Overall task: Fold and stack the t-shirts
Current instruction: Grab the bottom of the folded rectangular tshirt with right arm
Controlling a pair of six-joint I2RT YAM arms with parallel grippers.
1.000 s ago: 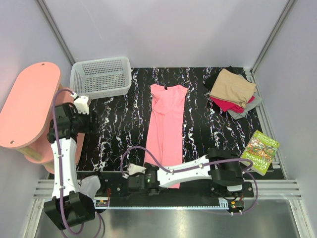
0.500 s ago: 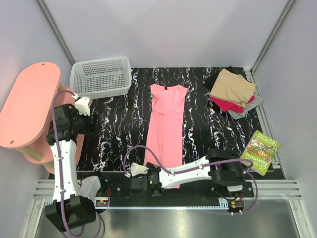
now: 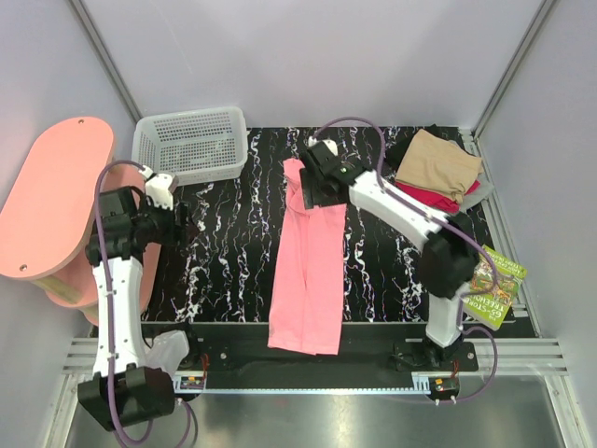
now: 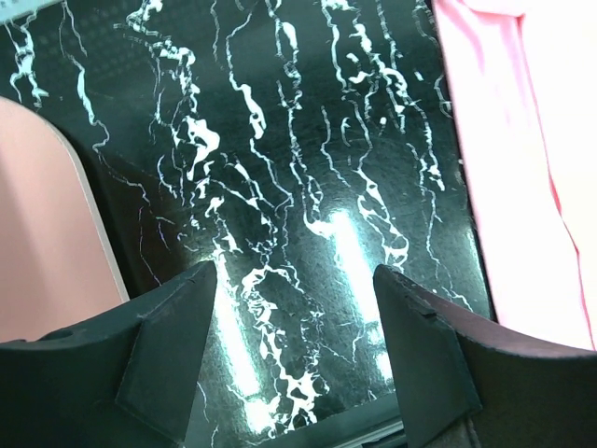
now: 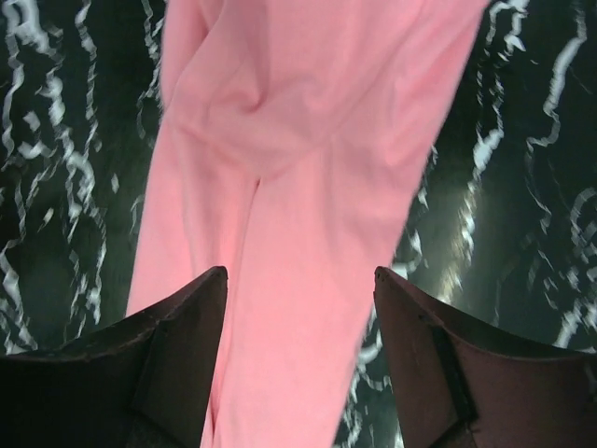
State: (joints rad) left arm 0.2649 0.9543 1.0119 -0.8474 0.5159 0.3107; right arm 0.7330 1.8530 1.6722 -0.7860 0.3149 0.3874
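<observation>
The left gripper (image 4: 294, 273) was held spread over the bare marbled table (image 3: 224, 252). The pink shirt (image 3: 310, 271) was laid lengthwise at centre, with the right gripper (image 5: 298, 275) spread above its far end. The folded tees (image 3: 437, 168) were piled at the far right.

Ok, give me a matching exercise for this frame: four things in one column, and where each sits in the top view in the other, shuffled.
Things:
1. pink t-shirt
2. white basket
3. green book
4. stack of folded t-shirts

Places:
A. far right corner
B. near right edge
C. far left corner
D. laid lengthwise down the middle

Pairs: 1-D, 2-C, 3-B, 4-A
</observation>
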